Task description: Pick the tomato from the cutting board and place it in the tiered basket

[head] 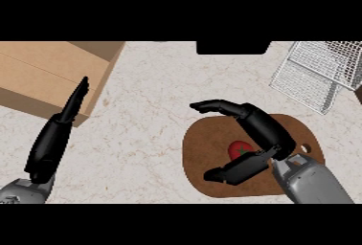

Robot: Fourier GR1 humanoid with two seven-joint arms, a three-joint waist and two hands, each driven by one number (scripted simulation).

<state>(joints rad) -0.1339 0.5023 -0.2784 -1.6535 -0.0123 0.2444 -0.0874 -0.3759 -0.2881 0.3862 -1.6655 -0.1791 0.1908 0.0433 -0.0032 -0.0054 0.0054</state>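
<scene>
The right hand (pixel 263 136) is seen above the cutting board (pixel 205 162), its fingers (pixel 216 106) arched forward and its thumb (pixel 230 172) spread wide below them, so that a broad open gap is left between the two. Nothing is held in it. The tomato (pixel 239 149) is seen lying on the brown board, just beside the palm and partly hidden by it; whether it is touched by the hand cannot be told. The grey right forearm (pixel 314 182) is brought in from the lower right edge.

The left hand (pixel 60 131) is shown near the left edge, its fingers straight and pressed together, pointing up; their tips are overlapped with the cardboard box (pixel 42 76) at the upper left.

The board is laid on a pale marbled counter (pixel 148 119). The white wire tiered basket (pixel 318 72) is placed at the upper right, well apart from the tomato. A dark object (pixel 233 47) is cut off by the top edge.
</scene>
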